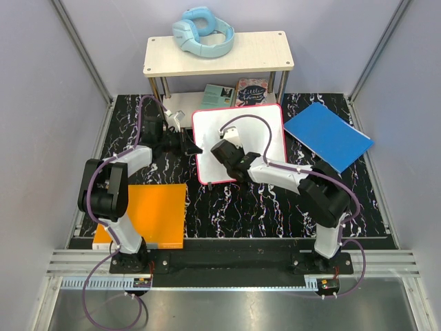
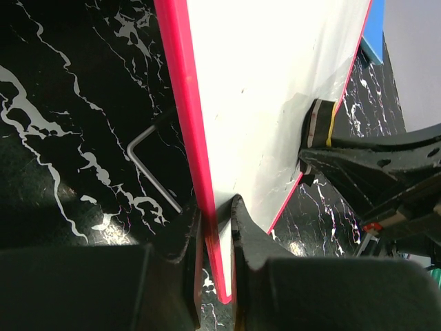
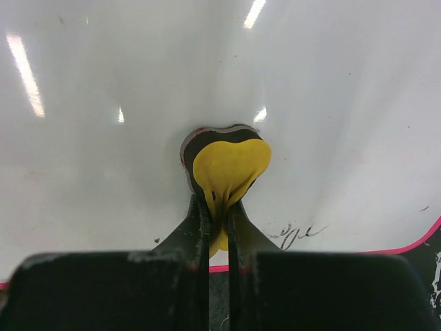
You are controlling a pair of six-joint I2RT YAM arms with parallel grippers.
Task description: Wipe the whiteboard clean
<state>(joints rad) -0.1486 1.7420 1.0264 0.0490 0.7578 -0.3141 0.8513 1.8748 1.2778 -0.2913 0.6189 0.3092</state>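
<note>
Wiping stage of the erasing task. Left gripper point(image 2: 217, 207), at the 9 o'clock edge of the large glossy white whiteboard with thin red-pink rim point(image 1: 265, 127), is clamped on that rim, steadying the board at the centre of the black marbled tabletop point(image 1: 227, 207). Right gripper point(image 3: 217, 207) is closed on a soft yellow eraser pad with dark backing point(image 3: 231, 162), pressed against the white face. Faint dark handwriting point(image 3: 296, 234) lies at 4 o'clock of the pad, near the rim. The next stroke should probably sweep there under even pressure.
</note>
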